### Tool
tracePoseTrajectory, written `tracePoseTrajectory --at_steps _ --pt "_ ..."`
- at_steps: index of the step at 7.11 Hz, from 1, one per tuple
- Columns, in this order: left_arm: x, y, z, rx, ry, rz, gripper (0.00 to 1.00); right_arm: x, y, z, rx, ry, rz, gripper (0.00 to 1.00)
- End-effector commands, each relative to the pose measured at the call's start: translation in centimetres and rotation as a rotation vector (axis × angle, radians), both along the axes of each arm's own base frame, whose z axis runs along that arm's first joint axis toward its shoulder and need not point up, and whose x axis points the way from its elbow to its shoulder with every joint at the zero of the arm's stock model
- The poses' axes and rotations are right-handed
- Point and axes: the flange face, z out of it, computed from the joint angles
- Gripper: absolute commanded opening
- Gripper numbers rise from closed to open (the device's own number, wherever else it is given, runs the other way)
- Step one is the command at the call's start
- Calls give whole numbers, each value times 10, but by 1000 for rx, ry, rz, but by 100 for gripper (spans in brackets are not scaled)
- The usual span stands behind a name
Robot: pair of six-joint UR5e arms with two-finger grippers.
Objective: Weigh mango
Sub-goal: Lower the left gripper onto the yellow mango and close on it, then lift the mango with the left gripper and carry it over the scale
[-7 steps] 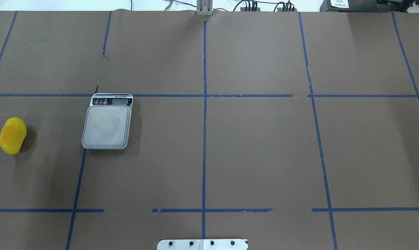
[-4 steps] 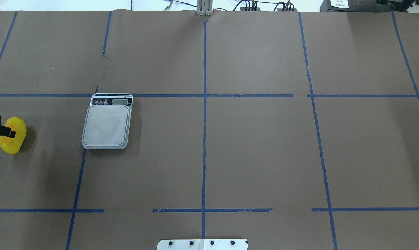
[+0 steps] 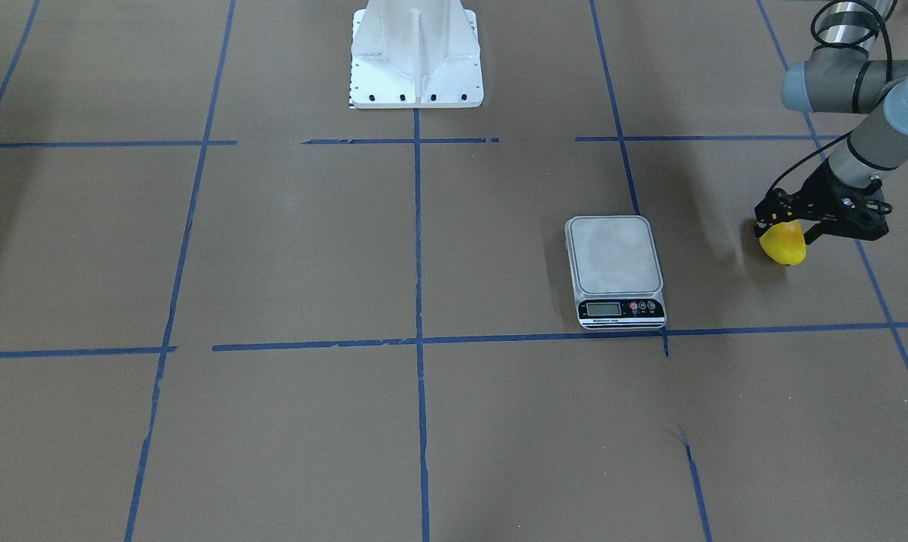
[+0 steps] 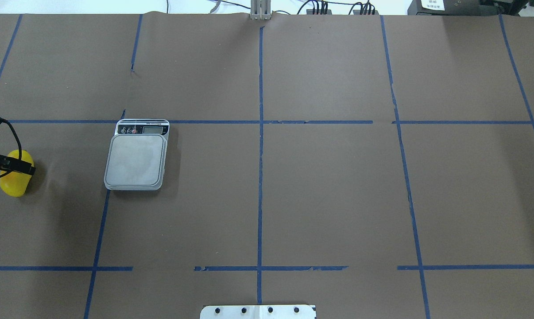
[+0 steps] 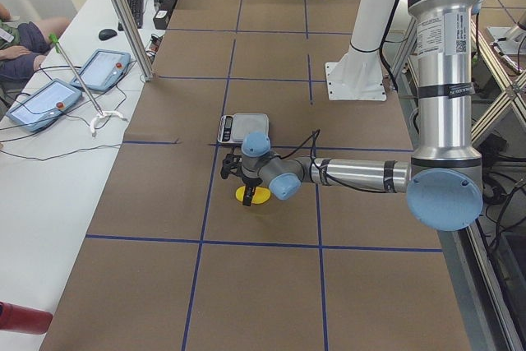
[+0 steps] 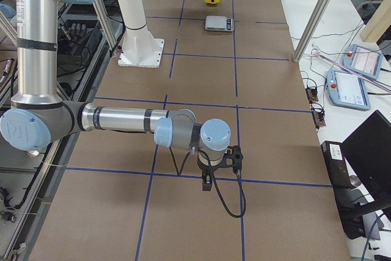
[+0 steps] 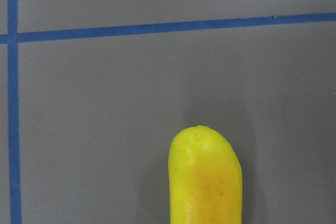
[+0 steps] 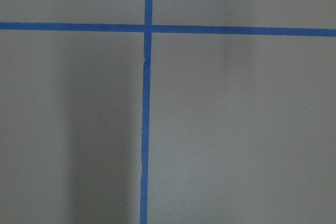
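**glossy mango could slip the pinch before it reaches the scale**

the table (image 4: 320, 199) is brown paper with a blue tape grid. the left arm (image 5: 353, 174) reaches out low along it to the left end. the right gripper (image 6: 211, 178) hangs over bare paper well to the right. it shows only in the side view, and its jaws are spread wide.

the scale (image 4: 136, 159) lies right of the mango and well apart from it, with its display on the far side. the carry looks long enough for a poor hold to fail.

the mango (image 3: 785, 247) lies on the paper at the table's left end. its skin is smooth and rounded, so the pads could slide on it when the jaws close. the fruit could then roll away, or twist and drop partway over.

the left gripper (image 3: 787, 226) sits low over the mango, jaws spread, one finger on each side of its upper part. no view shows the pads pressing on it. that hold looks high on the curve, which would push the fruit down and out. a hard set-down could also jolt the scale.

the only thing here that holds anything is the scale's steel platform (image 4: 134, 170), and the mango is not on it yet.
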Motion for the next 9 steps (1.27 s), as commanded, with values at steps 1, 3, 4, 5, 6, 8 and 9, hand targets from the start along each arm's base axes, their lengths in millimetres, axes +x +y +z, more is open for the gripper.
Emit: tracePoseTrajectory --at_steps 1,3,4,5,6,8,9 --pt "0 0 3 3 -5 3 37 0 0 0 0 0 0 100" --pt "-9 6 -31 21 44 26 0 0 0 0 0 0 0 100" --pt "-9 7 -54 -40 84 90 0 0 0 0 0 0 0 100" --pt "-31 -4 -89 -58 76 44 0 0 0 0 -1 0 1 100" --pt "-31 -13 -124 -97 56 34 0 0 0 0 1 0 0 100" --pt "1 -70 -207 -143 47 -1 0 0 0 0 0 0 0 100" --pt "16 -81 -237 -190 81 -64 0 0 0 0 1 0 0 100"
